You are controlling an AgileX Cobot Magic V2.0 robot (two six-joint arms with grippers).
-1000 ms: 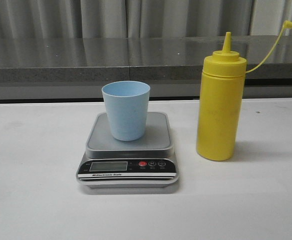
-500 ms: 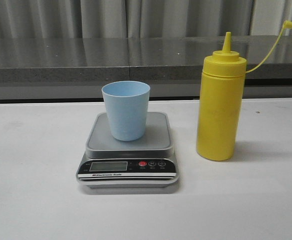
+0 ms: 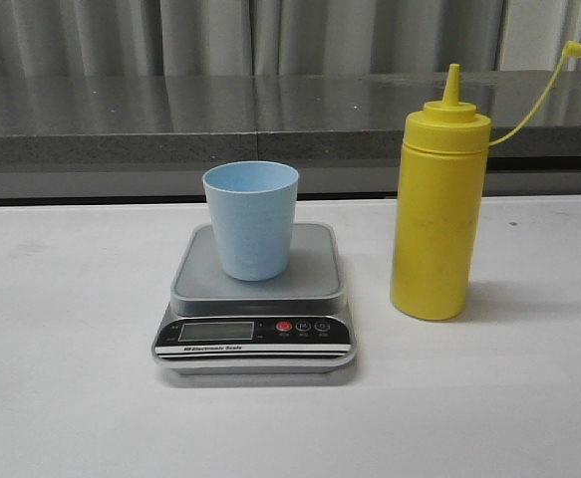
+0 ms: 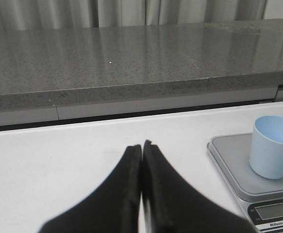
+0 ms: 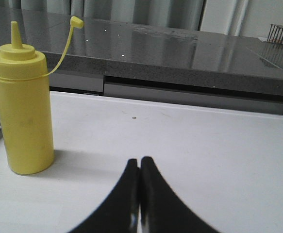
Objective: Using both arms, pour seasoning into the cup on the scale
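Front view: light-blue cup [image 3: 251, 220] upright on the platform of the digital kitchen scale [image 3: 255, 302], near the centre of the white bench [image 3: 61, 349]. At 3 o'clock from the cup, just beside the scale and clear of it, a yellow squeeze bottle [image 3: 437, 209] standing upright, nozzle uncovered, its small cap dangling on a thin tether toward 1 o'clock. Inside of the cup hidden from this angle; no telling whether any seasoning lies in it. Scale display too small to read.

Left wrist view: left gripper [image 4: 141, 148] with fingers pressed together, holding nothing, high over bare bench at 9 o'clock from the scale, well apart from the cup.

Right wrist view: right gripper [image 5: 140, 162] likewise closed on nothing, at 3 o'clock from the bottle and well apart from it.

Stage undecided from these pictures: bottle standing free, cup on scale and both grippers empty would fit a moment ahead of the pour equally well as one after the bottle has been set back down. No drips or spills visible on bench or scale to settle it either way.
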